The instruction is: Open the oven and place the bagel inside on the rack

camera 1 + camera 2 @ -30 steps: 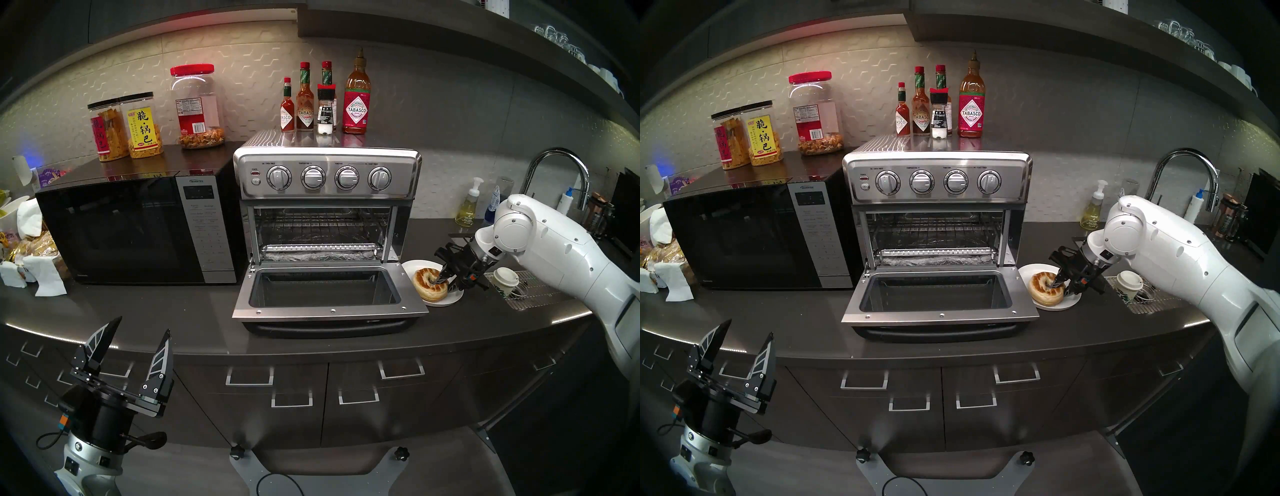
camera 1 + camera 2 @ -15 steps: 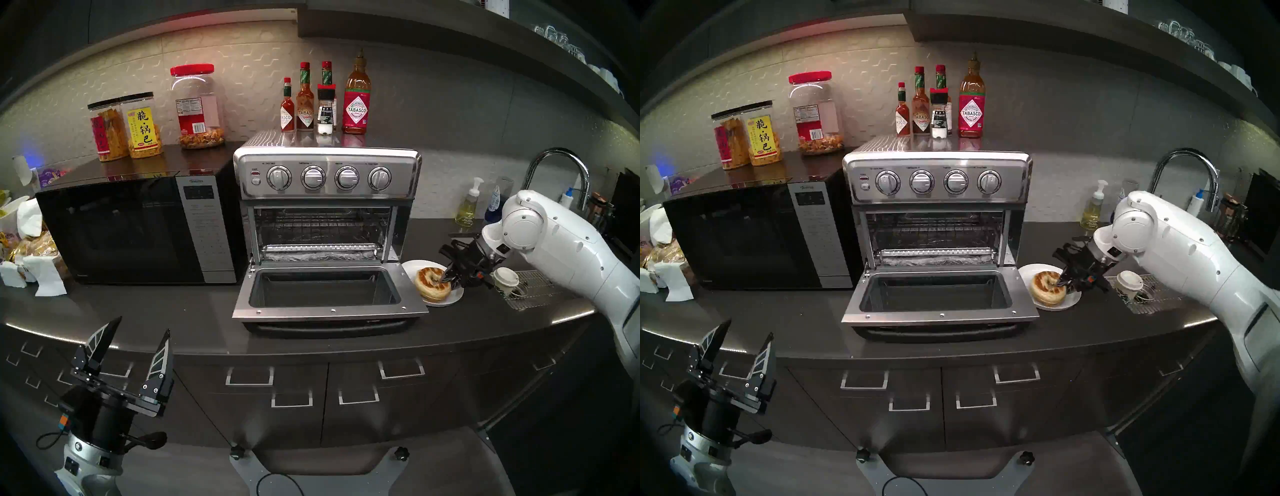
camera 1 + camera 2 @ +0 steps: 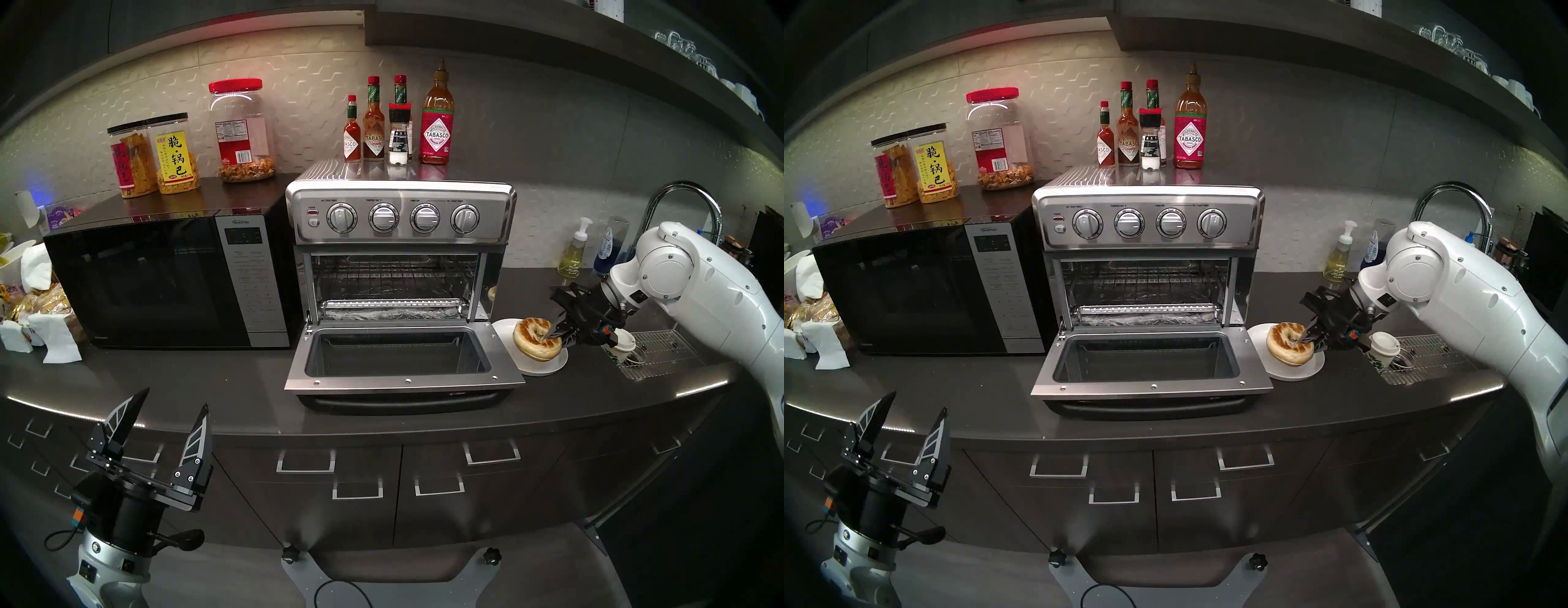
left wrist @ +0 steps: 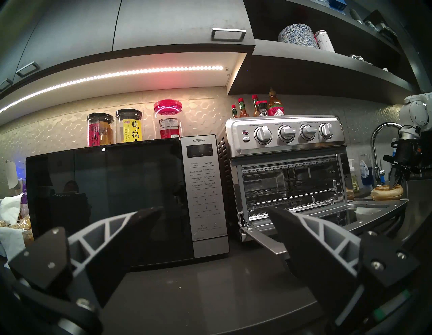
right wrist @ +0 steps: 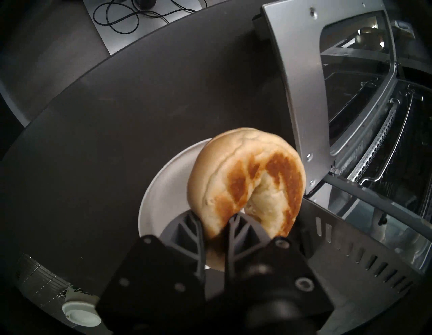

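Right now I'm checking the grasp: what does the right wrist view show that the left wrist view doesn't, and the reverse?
Only the right wrist view shows how the right gripper holds the bagel: one finger through the hole, one outside, above the white plate. Only the left wrist view shows the microwave, the oven knobs, and the open left gripper. Both show the bagel, the lowered door and the rack.
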Controlling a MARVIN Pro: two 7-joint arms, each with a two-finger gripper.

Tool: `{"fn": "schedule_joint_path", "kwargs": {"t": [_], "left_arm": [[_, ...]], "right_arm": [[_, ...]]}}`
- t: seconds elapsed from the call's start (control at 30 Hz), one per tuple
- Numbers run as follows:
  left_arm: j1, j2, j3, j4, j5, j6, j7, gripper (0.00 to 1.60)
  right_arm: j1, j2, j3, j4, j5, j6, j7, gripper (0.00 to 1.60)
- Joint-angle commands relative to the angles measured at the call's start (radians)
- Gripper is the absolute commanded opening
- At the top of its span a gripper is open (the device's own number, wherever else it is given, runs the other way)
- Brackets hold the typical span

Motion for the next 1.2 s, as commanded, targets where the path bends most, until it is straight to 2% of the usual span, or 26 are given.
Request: {"fn": "schedule_joint_path", "kwargs": {"t": [0.0, 0.23, 0.63, 0.93, 1.17], "left_arm": [[0.0, 0.0, -0.002, -0.02, -0.001, -0.001, -0.001, 1.6], [0.0, 0.0, -0.002, -0.02, -0.001, -0.001, -0.001, 1.6], [0.001, 0.0, -0.002, -0.02, -0.001, -0.001, -0.001, 1.6], [0.001, 0.0, -0.002, -0.021, -0.001, 0.0, -0.001, 1.6], [0.001, 0.0, -0.002, -0.021, -0.001, 0.0, 0.0, 1.6]], "right_arm": [[0.043, 0.074, 0.033, -0.073, 0.05, 0.017, 0.038, 0.16], [0.061, 0.111, 0.049, -0.157, 0.099, 0.054, 0.06, 0.13], [0.06, 0.1, 0.061, -0.296, 0.192, 0.201, 0.108, 0.01], [0.042, 0.083, 0.06, -0.398, 0.226, 0.328, 0.091, 0.01], [0.011, 0.068, 0.044, -0.469, 0.216, 0.432, 0.049, 0.0]]}}
